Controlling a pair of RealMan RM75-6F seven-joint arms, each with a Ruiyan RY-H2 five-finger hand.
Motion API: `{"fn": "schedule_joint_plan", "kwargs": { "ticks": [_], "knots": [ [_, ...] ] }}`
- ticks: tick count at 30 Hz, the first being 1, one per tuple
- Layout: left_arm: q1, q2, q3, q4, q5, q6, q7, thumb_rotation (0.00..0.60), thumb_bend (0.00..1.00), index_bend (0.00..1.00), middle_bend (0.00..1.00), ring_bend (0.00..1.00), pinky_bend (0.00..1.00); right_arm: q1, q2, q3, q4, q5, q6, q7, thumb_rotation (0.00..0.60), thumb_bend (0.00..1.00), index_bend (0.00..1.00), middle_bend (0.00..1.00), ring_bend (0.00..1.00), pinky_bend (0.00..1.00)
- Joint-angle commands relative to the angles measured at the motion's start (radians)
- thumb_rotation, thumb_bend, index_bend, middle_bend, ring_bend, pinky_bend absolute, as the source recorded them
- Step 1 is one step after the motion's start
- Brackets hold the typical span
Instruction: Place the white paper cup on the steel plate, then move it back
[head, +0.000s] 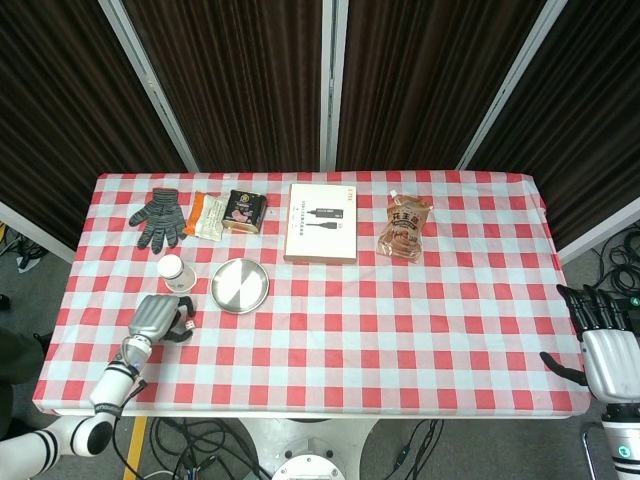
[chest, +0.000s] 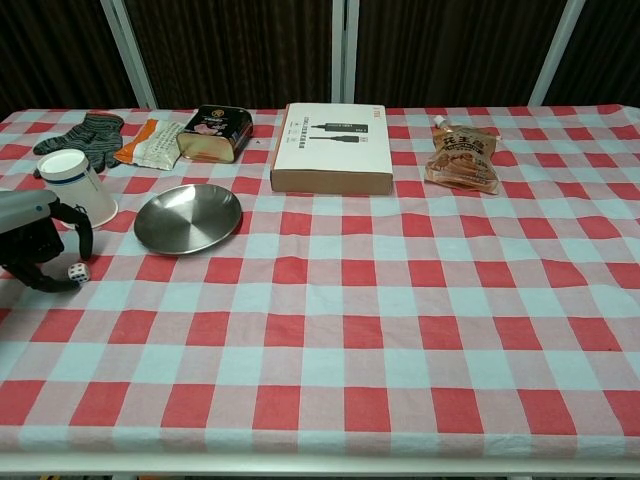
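A: Start with the biggest thing there.

B: The table under a red-and-white checked cloth (head: 400, 320). On it, far and centre, lies a flat white cardboard box with a cable printed on its lid (head: 321, 222), with its near edge brown in the chest view.

A: And to the right of the box?

B: An orange-brown snack pouch with a white spout (head: 404, 229), lying flat, apart from the box.

A: The far left?

B: A grey knitted work glove (head: 158, 216) at the far left corner, then an orange-and-white snack packet (head: 204, 214), then a small dark tin with a pink picture on top (head: 243, 211) just beside the packet.

A: Where is the plate?

B: The round shiny steel plate (head: 240, 285) sits left of centre, nearer than the tin and bare.

A: And the cup?

B: The white paper cup with a blue rim line (chest: 76, 187) stands on the cloth just left of the plate, not on it.

A: The hands?

B: The silver left hand (head: 160, 317) is at the left near side, nearer than the cup and apart from it, its dark fingers (chest: 82, 233) closing around a small white die (chest: 76, 272). The right hand (head: 605, 350) is off the table's right near corner, fingers spread and holding nothing.
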Motion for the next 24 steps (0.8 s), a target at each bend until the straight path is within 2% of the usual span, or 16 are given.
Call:
{"fn": "schedule_joint_plan", "kwargs": {
  "ticks": [1, 10, 14, 20, 24],
  "knots": [
    [-0.003, 0.000, 0.002, 0.003, -0.006, -0.008, 0.000, 0.600, 0.24, 0.50, 0.92, 0.90, 0.90, 0.000, 0.000, -0.001, 0.001, -0.001, -0.001, 0.001, 0.600, 0.05, 0.00, 0.13, 0.00, 0.05],
    [-0.008, -0.002, 0.007, 0.003, 0.001, -0.007, -0.013, 0.600, 0.34, 0.57, 0.92, 0.90, 0.90, -0.002, 0.002, -0.004, -0.005, 0.001, -0.003, -0.004, 0.600, 0.06, 0.00, 0.15, 0.00, 0.05],
    [-0.010, 0.004, 0.002, -0.010, 0.015, 0.006, -0.029, 0.600, 0.35, 0.58, 0.92, 0.90, 0.90, -0.005, 0.003, -0.005, -0.007, 0.000, 0.000, -0.005, 0.600, 0.07, 0.00, 0.15, 0.00, 0.05],
    [-0.038, 0.018, -0.028, -0.050, 0.039, 0.015, -0.054, 0.600, 0.35, 0.58, 0.92, 0.90, 0.90, -0.007, 0.004, -0.004, -0.012, -0.004, 0.007, -0.009, 0.600, 0.07, 0.00, 0.15, 0.00, 0.05],
    [-0.083, 0.003, -0.063, -0.052, 0.024, -0.002, -0.026, 0.600, 0.34, 0.58, 0.92, 0.90, 0.90, -0.007, 0.006, -0.004, -0.016, -0.007, 0.008, -0.009, 0.600, 0.07, 0.00, 0.15, 0.00, 0.05]
  ]
}}
